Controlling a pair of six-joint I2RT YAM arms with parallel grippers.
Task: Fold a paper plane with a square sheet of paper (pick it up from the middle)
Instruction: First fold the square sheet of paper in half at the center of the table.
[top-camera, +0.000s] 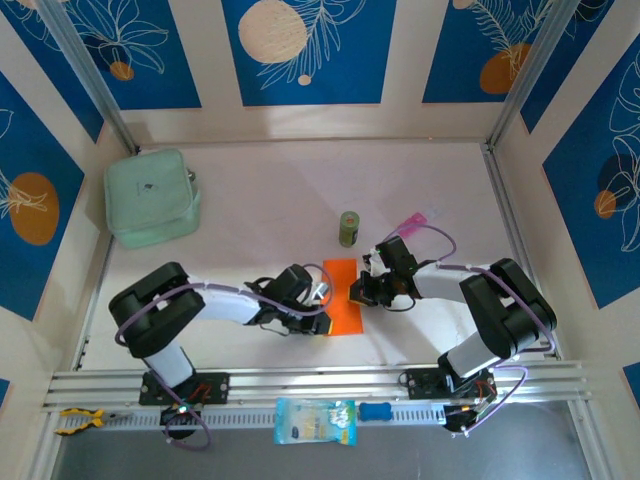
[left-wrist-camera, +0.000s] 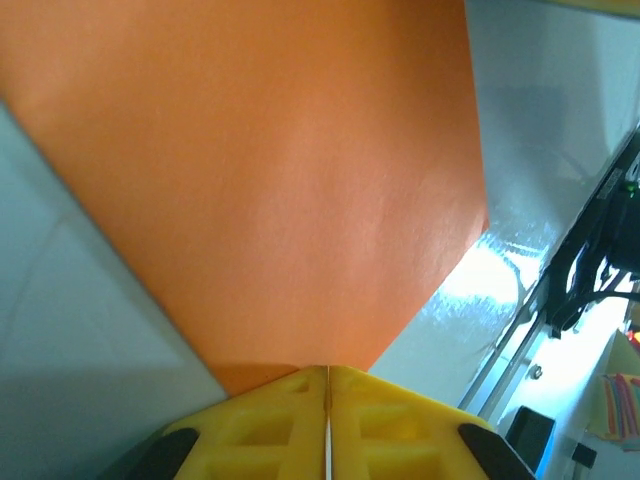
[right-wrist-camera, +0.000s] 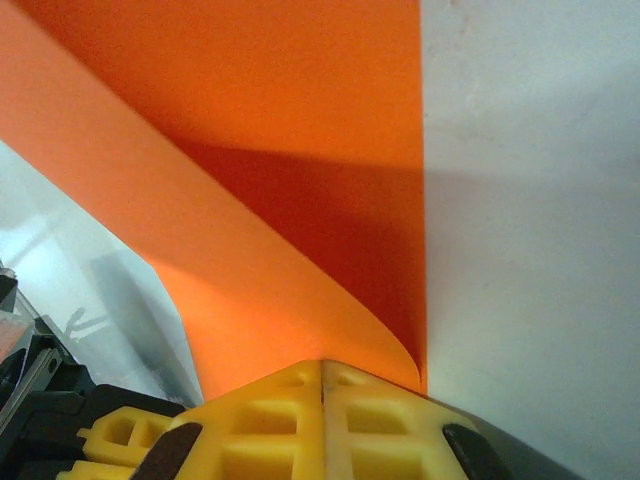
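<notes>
Square sheet of paper (top-camera: 343, 297), bright orange, low on the white table (top-camera: 260, 200) near its middle, between the two arms' tips. Pinched from both sides: left gripper (top-camera: 320, 298) at its 9 o'clock edge, right gripper (top-camera: 364, 290) at its 3 o'clock edge.

From the left wrist, left gripper (left-wrist-camera: 327, 385) clenched, yellow pads pressed together on a corner of the sheet (left-wrist-camera: 270, 180), orange spreading wide from the pinch. From the right wrist, right gripper (right-wrist-camera: 322, 375) likewise clamped on the sheet (right-wrist-camera: 250, 120), one layer lifted and curled over above a shadowed lower layer, straight edge against bare table (right-wrist-camera: 530, 200).

Around the sheet: small green can (top-camera: 348, 228) upright at 12 o'clock, near but apart. Pink packet (top-camera: 412, 221) at 1 o'clock, just beyond the right arm's wrist. Mint-green pouch (top-camera: 152, 197) at 10 o'clock, well apart, closed, contents hidden. Blue-and-white packet (top-camera: 314, 420) at 6 o'clock, lying by the metal rail (top-camera: 250, 385) between the arm bases. Yellow-handled tool (top-camera: 78, 420) at 8 o'clock, at the rail's far left end. Nothing lying on the sheet itself; can's contents impossible to tell.
</notes>
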